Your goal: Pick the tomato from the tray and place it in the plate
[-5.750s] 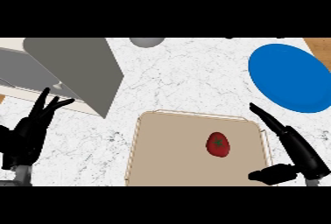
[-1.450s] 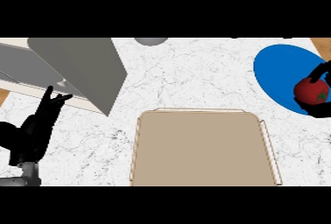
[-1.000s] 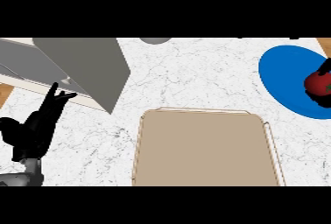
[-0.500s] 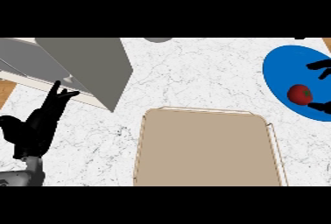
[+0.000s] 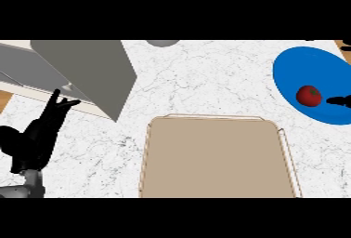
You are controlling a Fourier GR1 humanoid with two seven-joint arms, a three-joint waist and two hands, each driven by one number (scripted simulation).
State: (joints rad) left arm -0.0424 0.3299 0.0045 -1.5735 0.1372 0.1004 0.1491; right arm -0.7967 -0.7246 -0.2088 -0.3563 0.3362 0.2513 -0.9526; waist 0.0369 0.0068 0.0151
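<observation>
1. One tomato (image 5: 309, 95) lying on blue plate (image 5: 308, 76), near plate's middle, free of any hand.
2. Right hand (image 5: 339, 100) barely in view at right edge, just beside tomato, not touching it; only black fingertips showing over plate (can't tell how far open, holding nothing visible).
3. Left hand (image 5: 37, 135) at left edge, fingers straight and pointing up, spread slightly, holding nothing; resting over counter (image 5: 198, 79) near grey box's lower edge.
4. Tan tray (image 5: 218, 158) lower centre, raised rim, nothing on it.
5. Plate at upper right, well apart from tray, partly cut by right edge of view.
6. Grey box (image 5: 89, 69) upper left, slanted panel reaching down toward tray's top-left corner but apart from it.
7. Small grey round thing (image 5: 162, 42) at top edge, mostly cut off (can't tell what).
8. White marbled counter under everything; wood strip at far left edge.
</observation>
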